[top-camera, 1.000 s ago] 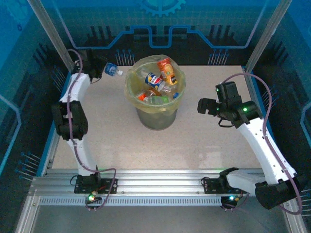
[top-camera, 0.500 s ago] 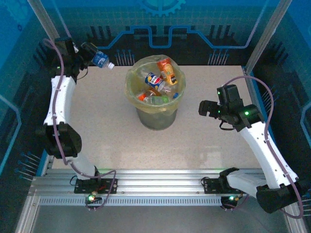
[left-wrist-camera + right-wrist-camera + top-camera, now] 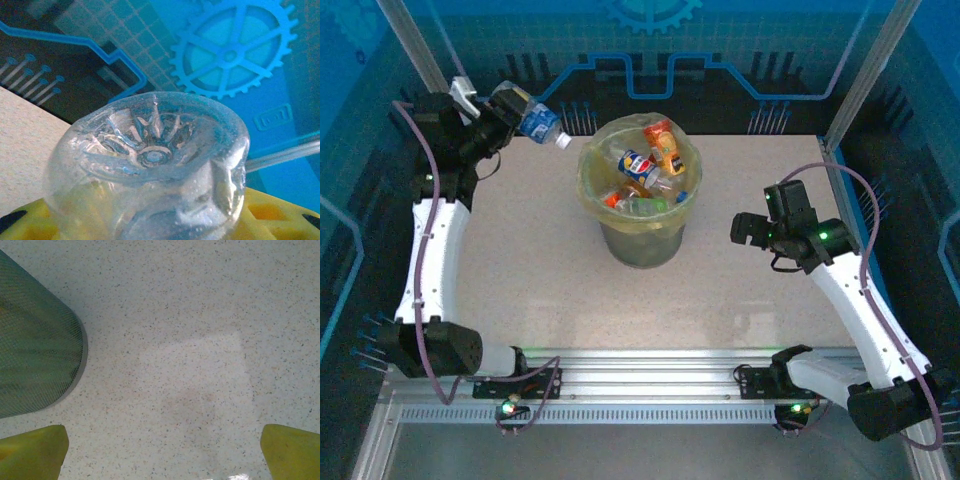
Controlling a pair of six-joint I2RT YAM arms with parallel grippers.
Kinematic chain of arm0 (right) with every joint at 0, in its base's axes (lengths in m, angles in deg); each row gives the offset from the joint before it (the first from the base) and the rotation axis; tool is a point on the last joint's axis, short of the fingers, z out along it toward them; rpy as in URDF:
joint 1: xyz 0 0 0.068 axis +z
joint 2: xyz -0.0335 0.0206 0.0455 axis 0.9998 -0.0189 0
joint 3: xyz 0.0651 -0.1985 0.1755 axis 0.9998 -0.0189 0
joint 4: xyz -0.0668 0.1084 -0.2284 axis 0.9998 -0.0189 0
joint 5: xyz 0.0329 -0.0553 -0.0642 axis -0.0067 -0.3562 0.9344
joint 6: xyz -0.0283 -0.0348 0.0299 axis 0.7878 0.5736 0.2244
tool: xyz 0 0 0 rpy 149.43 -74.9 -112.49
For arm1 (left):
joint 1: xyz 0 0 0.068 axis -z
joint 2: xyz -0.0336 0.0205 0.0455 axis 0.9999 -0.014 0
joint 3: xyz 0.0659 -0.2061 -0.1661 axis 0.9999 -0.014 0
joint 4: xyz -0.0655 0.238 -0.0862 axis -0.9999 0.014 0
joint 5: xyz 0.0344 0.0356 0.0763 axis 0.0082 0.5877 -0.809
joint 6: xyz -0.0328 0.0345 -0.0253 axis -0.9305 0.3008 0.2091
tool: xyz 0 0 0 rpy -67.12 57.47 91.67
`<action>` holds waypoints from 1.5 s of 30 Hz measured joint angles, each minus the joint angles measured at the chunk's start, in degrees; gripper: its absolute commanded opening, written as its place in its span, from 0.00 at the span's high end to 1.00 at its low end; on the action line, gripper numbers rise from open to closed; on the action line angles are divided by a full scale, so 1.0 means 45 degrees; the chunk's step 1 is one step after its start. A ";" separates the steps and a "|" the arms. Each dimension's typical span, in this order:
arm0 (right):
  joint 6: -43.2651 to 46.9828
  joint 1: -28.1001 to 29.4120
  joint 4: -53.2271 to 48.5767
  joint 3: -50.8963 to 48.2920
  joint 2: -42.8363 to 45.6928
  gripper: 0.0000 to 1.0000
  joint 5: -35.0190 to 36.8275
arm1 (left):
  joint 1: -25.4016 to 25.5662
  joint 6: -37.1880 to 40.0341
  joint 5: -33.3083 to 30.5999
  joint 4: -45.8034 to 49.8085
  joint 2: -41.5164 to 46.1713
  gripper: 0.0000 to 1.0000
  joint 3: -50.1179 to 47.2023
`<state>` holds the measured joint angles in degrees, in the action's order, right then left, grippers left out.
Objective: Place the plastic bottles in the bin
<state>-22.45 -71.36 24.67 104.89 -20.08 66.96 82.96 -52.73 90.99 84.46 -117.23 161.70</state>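
Seemingly the job is close to done: the bin (image 3: 640,245) holds a heap of bottles (image 3: 640,165) reaching up to its rim, and one clear bottle (image 3: 536,122) is in the air just off its far-left side, tilted with its white cap pointing down toward the rim. The left fingers (image 3: 272,215) are narrowed around that bottle near its base. What is left, by my reading, is to carry it over the opening and let go; it looks to be the last one outside the bin. The right fingers (image 3: 35,452) are spread wide and hold nothing, hanging well above the surface (image 3: 540,250) beside the bin's right wall. The held bottle is thin clear plastic with a blue label and a moulded star-shaped bottom that shows glossy ridges in the left wrist view. The bin is round, translucent yellow-green, with a filmy liner folded over its rim. The surface is pale, matte and speckled like stone.
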 measured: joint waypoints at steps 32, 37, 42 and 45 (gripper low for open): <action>-0.0427 0.0000 0.0248 -0.1171 0.1443 0.00 0.0010 | 0.7465 -0.0146 -0.5591 -0.1098 0.1107 0.60 -0.3002; -0.0427 0.0000 0.0325 -0.1248 0.1438 0.00 -0.0029 | 0.8024 -0.0476 -0.6611 -0.1166 0.0554 0.58 -0.3313; -0.0432 0.0000 0.0403 -0.1506 0.1433 0.00 -0.0121 | 0.8184 -0.0865 -0.7402 -0.1447 0.0102 0.58 -0.3410; -0.0432 0.0000 0.0427 -0.1564 0.1409 0.00 -0.0141 | 0.8189 -0.1156 -0.7640 -0.1622 -0.0078 0.55 -0.3551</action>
<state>-24.39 -71.36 26.60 97.85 -13.74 66.33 119.81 -57.93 56.60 77.16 -117.58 145.73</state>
